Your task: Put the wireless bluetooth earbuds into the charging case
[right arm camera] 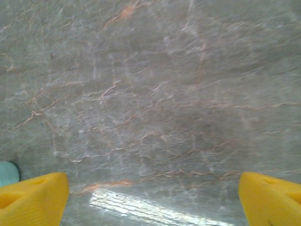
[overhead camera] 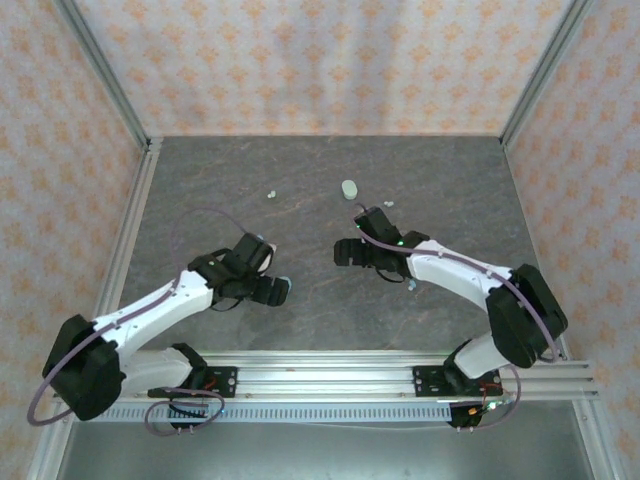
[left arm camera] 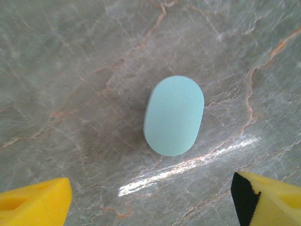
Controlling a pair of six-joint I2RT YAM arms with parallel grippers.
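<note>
A pale blue oval charging case [left arm camera: 174, 115] lies closed on the marble table, just ahead of my left gripper [left arm camera: 150, 202]. Its yellow fingertips [left arm camera: 35, 202] stand wide apart with nothing between them. From above, the left gripper [overhead camera: 268, 268] hangs over the table's near left. A whitish-green case [overhead camera: 349, 189] lies further back, with the right gripper [overhead camera: 353, 236] just in front of it. Tiny earbuds lie loose: a whitish one [overhead camera: 271, 194], another [overhead camera: 388, 204] and a pale blue one [overhead camera: 412, 285]. My right gripper [right arm camera: 153, 202] is open over bare table, a pale blue bit [right arm camera: 7, 173] at its left.
Patterned walls on metal posts [overhead camera: 128, 110] close in the table [overhead camera: 200, 180] on three sides. The rail [overhead camera: 330, 378] carrying both arm bases runs along the near edge. The right arm's forearm [overhead camera: 460, 272] lies over the table's near right.
</note>
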